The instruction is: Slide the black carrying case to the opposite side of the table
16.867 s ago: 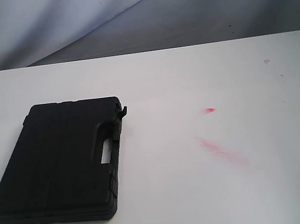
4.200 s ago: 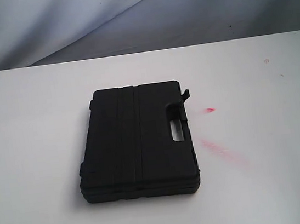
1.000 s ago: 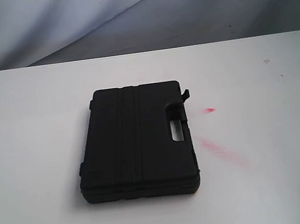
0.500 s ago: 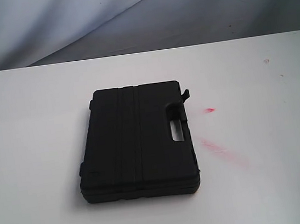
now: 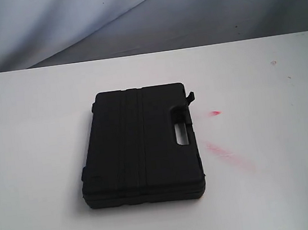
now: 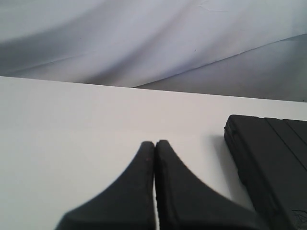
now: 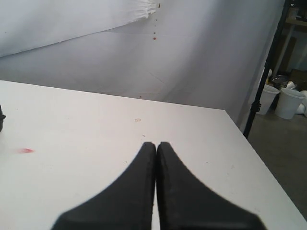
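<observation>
The black carrying case (image 5: 139,145) lies flat near the middle of the white table (image 5: 277,189), its handle slot toward the right. Neither arm shows in the exterior view. In the left wrist view my left gripper (image 6: 155,143) is shut with nothing in it, above bare table (image 6: 72,124), and the case's corner (image 6: 268,158) lies off to one side, apart from the fingers. In the right wrist view my right gripper (image 7: 156,144) is shut and empty over the table (image 7: 96,129); only a sliver of the case (image 7: 1,119) shows at the frame edge.
Pink-red smears (image 5: 227,153) and a small red spot (image 5: 215,112) mark the table right of the case. A grey cloth backdrop (image 5: 141,14) hangs behind the far edge. In the right wrist view the table's edge (image 7: 259,158) drops to a floor with white buckets (image 7: 288,100) and a black stand.
Over the last second nothing moves. Since the oldest frame the case has gone from the left of the table to its middle and turned squarer to the edge.
</observation>
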